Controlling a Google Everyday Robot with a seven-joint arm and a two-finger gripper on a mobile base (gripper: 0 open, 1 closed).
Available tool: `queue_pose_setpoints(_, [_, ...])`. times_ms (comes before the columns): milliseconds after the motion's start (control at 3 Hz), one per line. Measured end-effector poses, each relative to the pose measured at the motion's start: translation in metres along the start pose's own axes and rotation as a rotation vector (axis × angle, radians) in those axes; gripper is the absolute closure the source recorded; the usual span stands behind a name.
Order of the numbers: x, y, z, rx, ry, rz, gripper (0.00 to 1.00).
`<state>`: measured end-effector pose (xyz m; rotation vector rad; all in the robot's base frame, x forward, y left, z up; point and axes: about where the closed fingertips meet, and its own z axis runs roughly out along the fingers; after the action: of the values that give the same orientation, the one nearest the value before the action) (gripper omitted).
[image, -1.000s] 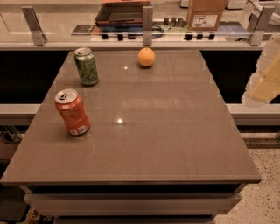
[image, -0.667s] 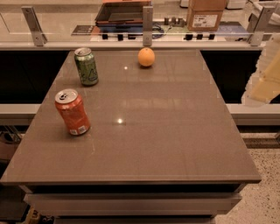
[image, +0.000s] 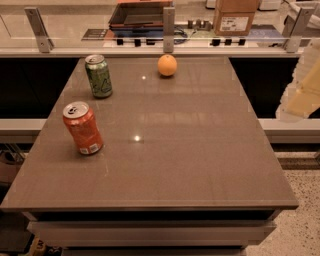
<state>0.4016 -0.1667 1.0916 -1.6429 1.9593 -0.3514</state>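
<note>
1. we looked from a single camera, set high above the near edge of the table (image: 200, 170), tilted down and facing across it.
2. we stood fairly near: the tabletop filled most of the view, with the counter (image: 65, 30) crossing the top.
3. the gripper (image: 301, 90) hung at our right edge, off the table.

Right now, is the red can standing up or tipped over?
Upright: the red can sits on its base, top up. The end effector is off the table's right edge.
</note>
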Motion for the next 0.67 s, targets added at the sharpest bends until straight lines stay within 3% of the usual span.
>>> queue_pose_setpoints(667, [0.0,0.0,-0.0001,0.0,0.0,0.0,0.0])
